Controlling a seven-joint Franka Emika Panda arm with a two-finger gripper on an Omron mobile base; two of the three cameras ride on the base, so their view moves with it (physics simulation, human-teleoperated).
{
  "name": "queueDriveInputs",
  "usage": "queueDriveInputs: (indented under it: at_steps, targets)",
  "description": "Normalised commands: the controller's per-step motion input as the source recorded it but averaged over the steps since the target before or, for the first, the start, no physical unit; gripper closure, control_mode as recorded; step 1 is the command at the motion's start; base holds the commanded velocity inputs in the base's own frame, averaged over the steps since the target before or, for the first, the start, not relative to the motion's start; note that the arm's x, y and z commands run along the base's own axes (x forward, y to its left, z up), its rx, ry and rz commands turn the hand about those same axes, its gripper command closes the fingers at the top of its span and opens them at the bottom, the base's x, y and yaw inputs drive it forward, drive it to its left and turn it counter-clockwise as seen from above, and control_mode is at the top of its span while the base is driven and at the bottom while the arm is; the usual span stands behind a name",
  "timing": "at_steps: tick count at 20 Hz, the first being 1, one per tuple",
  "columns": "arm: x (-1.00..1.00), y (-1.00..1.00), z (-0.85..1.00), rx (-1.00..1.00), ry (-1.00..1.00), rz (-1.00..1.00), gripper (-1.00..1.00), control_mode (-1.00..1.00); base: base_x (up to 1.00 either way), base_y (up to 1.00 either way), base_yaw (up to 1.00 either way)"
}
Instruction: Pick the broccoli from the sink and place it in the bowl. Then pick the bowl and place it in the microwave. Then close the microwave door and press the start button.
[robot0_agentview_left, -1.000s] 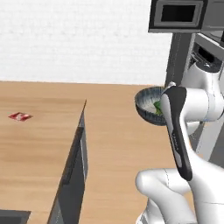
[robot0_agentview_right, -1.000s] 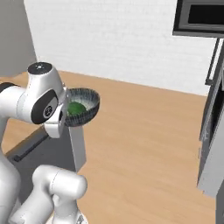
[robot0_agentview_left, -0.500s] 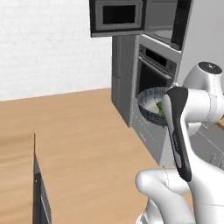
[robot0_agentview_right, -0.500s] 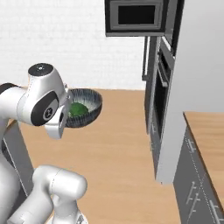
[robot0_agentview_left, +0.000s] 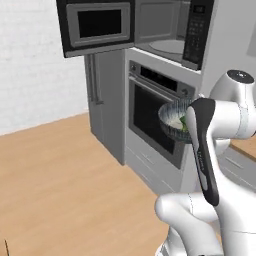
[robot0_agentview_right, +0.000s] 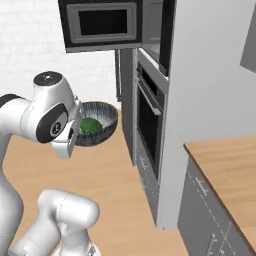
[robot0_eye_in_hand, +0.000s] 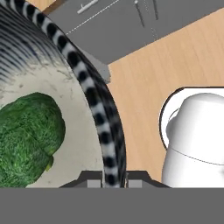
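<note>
The bowl (robot0_agentview_right: 96, 129) is seen from the right base view held in the air beside the arm's white wrist, its ribbed dark outside turned to the camera, with the broccoli (robot0_agentview_right: 90, 125) lying inside. From the left base view the bowl (robot0_agentview_left: 175, 121) is half hidden behind the dark forearm, and the microwave (robot0_agentview_left: 172, 31) cavity with its round plate is visible above the oven (robot0_agentview_left: 152, 115), the microwave door (robot0_agentview_left: 97, 25) swung wide to the left. In the hand view the speckled rim (robot0_eye_in_hand: 99, 127) runs down between the 2 fingers of the gripper (robot0_eye_in_hand: 112, 180), which are pinched on it, 1 tip inside and 1 outside; the broccoli (robot0_eye_in_hand: 27, 133) is on the whitish inside, left of the tips. No writing can be read
</note>
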Motion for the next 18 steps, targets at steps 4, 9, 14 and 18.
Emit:
queueDriveInputs:
  at_steps: [4, 9, 14, 18]
  targets:
    - [0.0, 0.0, 0.0, 0.0, 0.0, 0.0, 1.0, 1.0, 0.97, 0.5, -0.42]
    - [0.0, 0.0, 0.0, 0.0, 0.0, 0.0, 1.0, 1.0, 0.62, 0.68, -0.39]
    - [0.0, 0.0, 0.0, 0.0, 0.0, 0.0, 1.0, 1.0, 0.08, 0.7, -0.37]
    - [0.0, 0.0, 0.0, 0.0, 0.0, 0.0, 1.0, 1.0, 0.15, 0.81, -0.35]
